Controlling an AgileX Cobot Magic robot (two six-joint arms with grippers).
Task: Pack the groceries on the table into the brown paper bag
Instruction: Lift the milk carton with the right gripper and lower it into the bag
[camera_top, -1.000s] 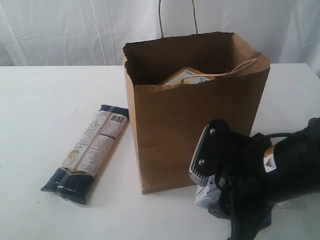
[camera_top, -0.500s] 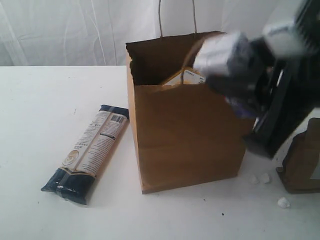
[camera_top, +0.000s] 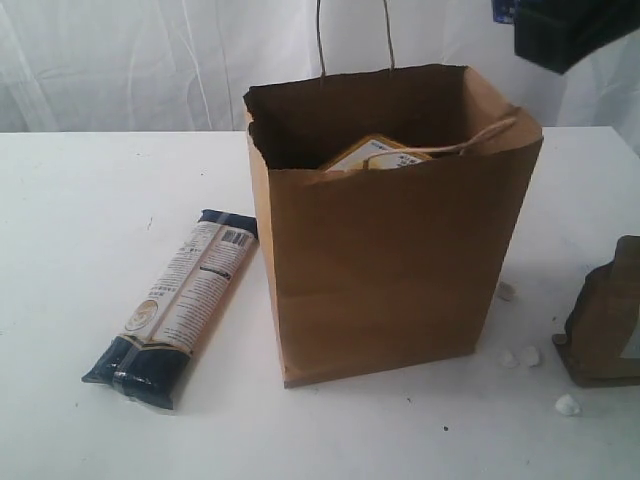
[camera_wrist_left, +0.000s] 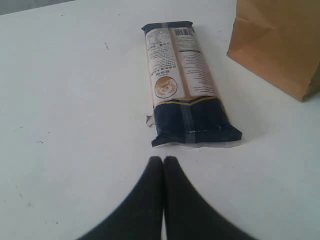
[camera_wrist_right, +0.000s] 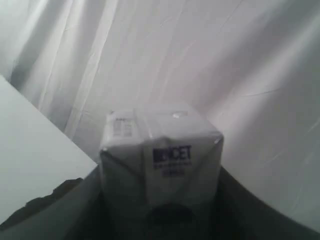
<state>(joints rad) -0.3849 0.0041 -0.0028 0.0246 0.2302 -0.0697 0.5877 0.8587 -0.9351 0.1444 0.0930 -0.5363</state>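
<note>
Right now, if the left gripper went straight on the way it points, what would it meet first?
Probably the dark-blue end of the pasta packet, lying flat just ahead of the shut left gripper; how high the gripper rides is unclear.

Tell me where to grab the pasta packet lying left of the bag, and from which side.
Best bet: pinch the pasta packet across its narrow width at mid-length, coming straight down: it lies flat on the table, both long edges free. The shut left gripper would have to open first.
</note>
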